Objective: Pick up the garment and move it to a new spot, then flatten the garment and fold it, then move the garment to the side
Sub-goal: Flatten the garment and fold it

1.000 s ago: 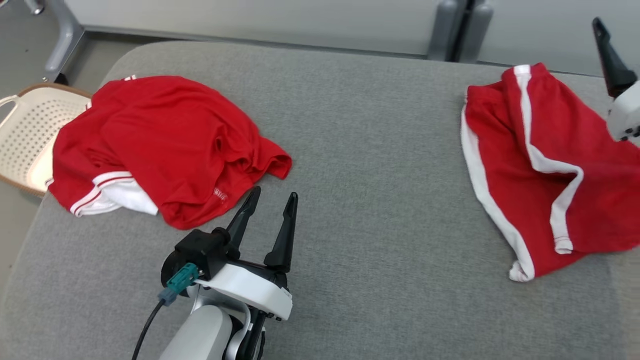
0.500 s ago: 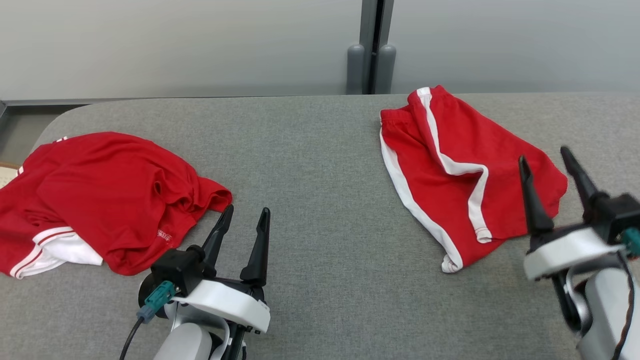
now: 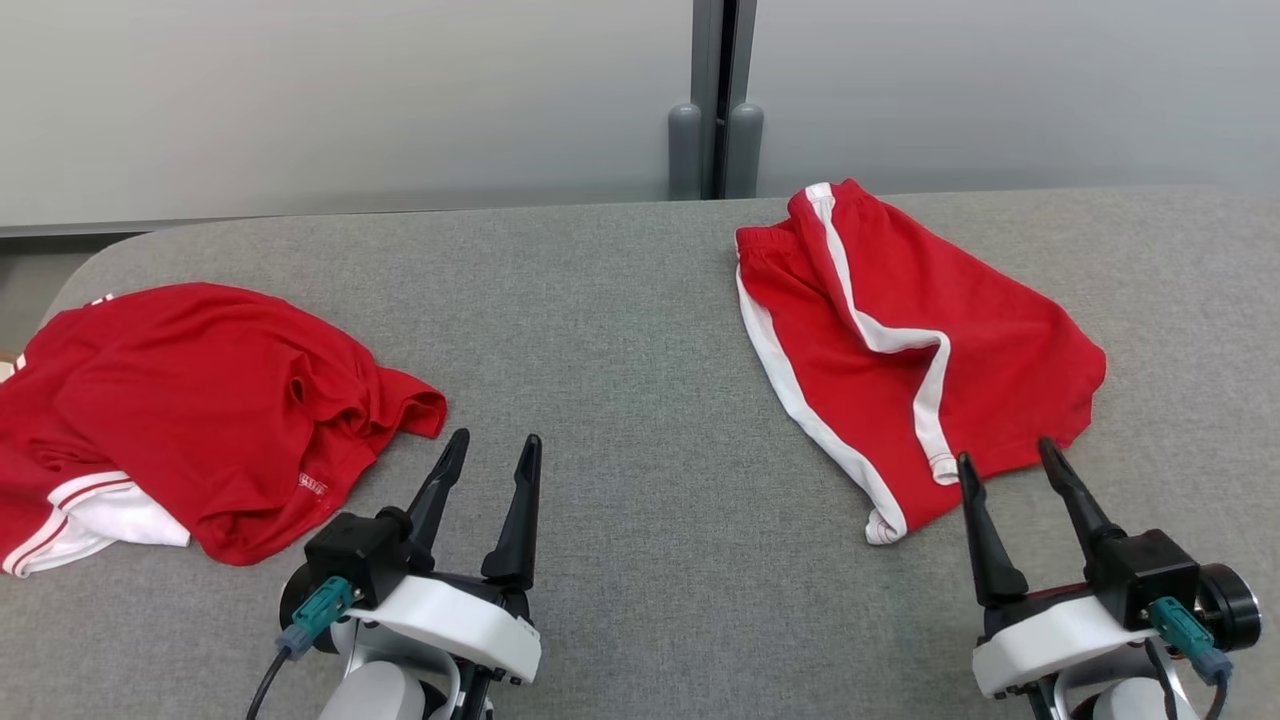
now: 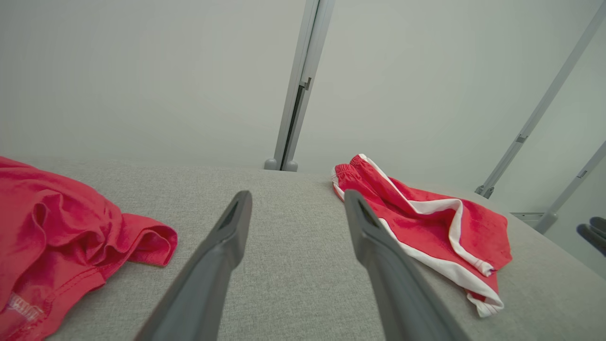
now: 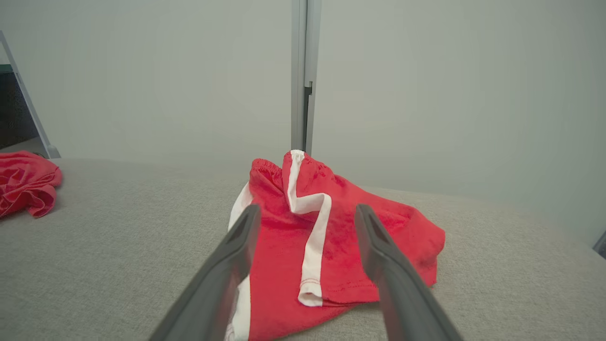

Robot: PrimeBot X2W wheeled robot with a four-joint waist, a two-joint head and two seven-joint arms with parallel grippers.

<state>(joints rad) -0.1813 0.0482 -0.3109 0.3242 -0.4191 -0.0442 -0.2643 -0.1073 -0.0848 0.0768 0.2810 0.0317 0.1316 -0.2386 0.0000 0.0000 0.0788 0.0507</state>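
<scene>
Red shorts [image 3: 900, 330] with white side stripes lie loosely folded on the right half of the grey padded table [image 3: 640, 300]. A crumpled red shirt [image 3: 200, 400] with white trim lies at the left. My left gripper [image 3: 497, 438] stands open just right of the shirt's near edge, empty. My right gripper [image 3: 1004, 450] is open and empty, its tips at the shorts' near hem. The left wrist view has the open left gripper [image 4: 298, 194] between shirt [image 4: 42, 227] and shorts [image 4: 426, 213]. In the right wrist view the open right gripper [image 5: 307, 208] points at the shorts [image 5: 284, 251].
A pale wall with a grey vertical post [image 3: 712, 100] runs behind the table's far edge. Bare grey cloth stretches between the two garments. The shirt [image 5: 23, 182] shows far left in the right wrist view.
The head camera has swung right, so a basket at the left left the picture. My right gripper came down from the upper right to the shorts' near hem. Both garments lie as before.
</scene>
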